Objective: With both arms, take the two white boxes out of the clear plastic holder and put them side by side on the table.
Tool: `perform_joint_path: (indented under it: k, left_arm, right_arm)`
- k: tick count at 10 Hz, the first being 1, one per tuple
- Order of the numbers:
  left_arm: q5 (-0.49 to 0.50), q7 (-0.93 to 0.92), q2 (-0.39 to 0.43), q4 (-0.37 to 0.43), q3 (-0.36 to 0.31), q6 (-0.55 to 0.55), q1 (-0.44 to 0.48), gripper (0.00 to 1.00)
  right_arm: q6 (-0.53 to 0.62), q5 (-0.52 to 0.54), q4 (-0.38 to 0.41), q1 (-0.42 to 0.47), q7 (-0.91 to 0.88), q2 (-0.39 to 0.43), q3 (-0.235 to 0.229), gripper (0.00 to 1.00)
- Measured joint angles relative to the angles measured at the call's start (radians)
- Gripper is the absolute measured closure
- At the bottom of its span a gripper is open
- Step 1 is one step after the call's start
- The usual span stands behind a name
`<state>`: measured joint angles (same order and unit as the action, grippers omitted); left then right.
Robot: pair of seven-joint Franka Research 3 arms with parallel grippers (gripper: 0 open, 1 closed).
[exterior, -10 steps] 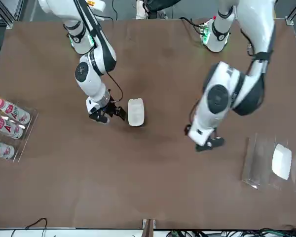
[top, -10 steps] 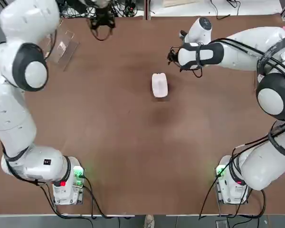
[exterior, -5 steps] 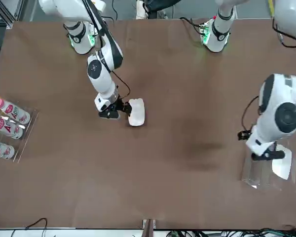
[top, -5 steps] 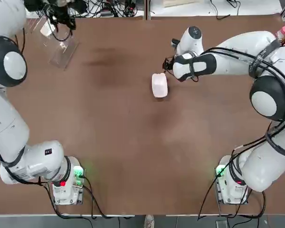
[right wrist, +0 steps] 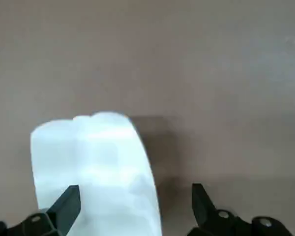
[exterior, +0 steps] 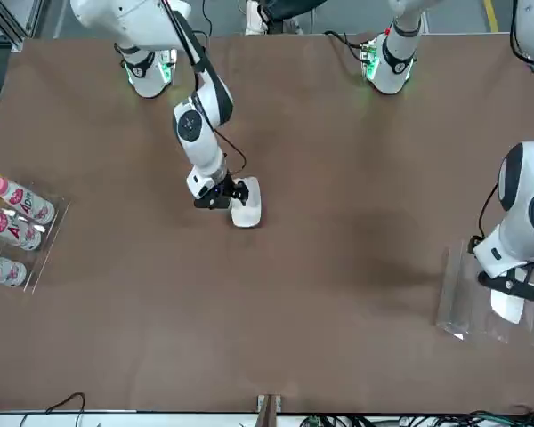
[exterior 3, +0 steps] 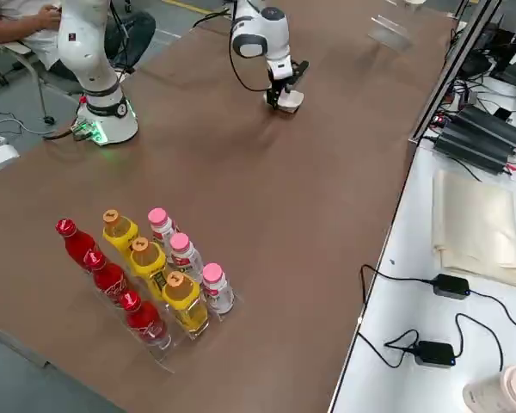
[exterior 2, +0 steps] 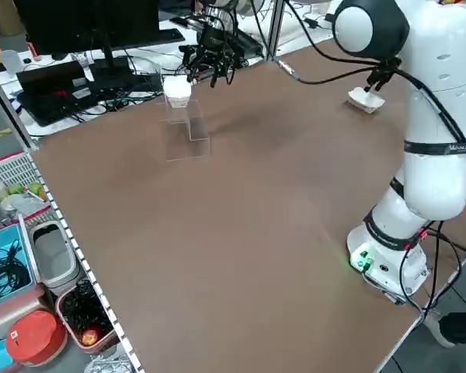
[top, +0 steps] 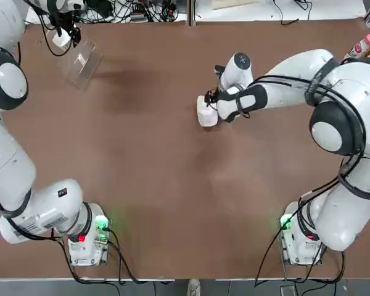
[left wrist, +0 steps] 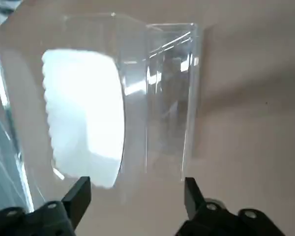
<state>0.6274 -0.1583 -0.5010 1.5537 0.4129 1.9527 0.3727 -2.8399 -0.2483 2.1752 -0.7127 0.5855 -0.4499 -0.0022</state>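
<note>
One white box [top: 203, 116] lies on the brown table [top: 172, 203], a little past its centre. My right gripper [top: 209, 100] hangs right beside it, open; in the right wrist view the box [right wrist: 96, 162] sits partly between the spread fingers [right wrist: 66, 204]. At the far left corner stands the clear plastic holder [top: 81, 61] with the second white box [left wrist: 83, 115] in one end of it. My left gripper [exterior: 516, 283] hovers over that holder [exterior: 470, 298], open, with nothing gripped.
A clear rack of pink-capped, yellow and red bottles [exterior 3: 146, 275] stands near the table's right edge, also seen as the rack [exterior: 13, 236] in the front view. Cables and a monitor crowd the far edge behind the holder [exterior 2: 186, 128]. A seated person [exterior 3: 17, 21] is by the robot's bases.
My left gripper has swung from mid-table to the far left corner, over the holder. My right gripper has closed in on the box lying on the table.
</note>
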Motion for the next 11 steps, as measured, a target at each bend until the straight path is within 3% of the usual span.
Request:
perform_joint_path:
  k: [1, 3, 4, 5, 6, 7, 8, 9, 11]
  left_arm:
    - [0.014, -0.022, -0.020, 0.001, -0.001, 0.033, 0.004, 0.17]
    - [0.064, -0.037, -0.056, 0.001, -0.002, 0.074, 0.017, 0.30]
    - [0.073, -0.038, -0.065, 0.001, -0.002, 0.086, 0.025, 0.36]
    - [0.075, -0.040, -0.066, 0.001, -0.002, 0.091, 0.031, 0.52]
    - [0.075, -0.042, -0.066, -0.001, -0.002, 0.091, 0.031, 0.62]
    - [0.075, -0.043, -0.066, -0.002, -0.001, 0.092, 0.031, 0.68]
    - [0.075, -0.049, -0.066, -0.003, -0.001, 0.092, 0.031, 0.87]
    - [0.077, -0.058, -0.066, -0.005, -0.002, 0.092, 0.032, 0.97]
    - [0.077, -0.062, -0.065, -0.010, -0.001, 0.092, 0.032, 0.98]
  right_arm:
    - [-0.028, 0.000, 0.000, -0.012, 0.005, -0.023, 0.000, 0.01]
    - [-0.065, 0.000, 0.001, -0.017, 0.007, -0.051, 0.000, 0.05]
    - [-0.074, 0.000, 0.001, -0.017, 0.007, -0.057, 0.000, 0.12]
    - [-0.075, 0.000, 0.001, -0.017, 0.007, -0.057, -0.001, 0.21]
    - [-0.076, 0.000, 0.000, -0.017, 0.007, -0.057, -0.001, 0.27]
    - [-0.077, 0.000, 0.000, -0.017, 0.011, -0.056, -0.002, 0.43]
    - [-0.077, 0.000, 0.000, -0.017, 0.016, -0.055, -0.003, 0.49]
    - [-0.077, 0.000, -0.001, -0.017, 0.017, -0.055, -0.003, 0.55]
    - [-0.079, 0.000, -0.003, -0.020, 0.018, -0.055, -0.003, 0.69]
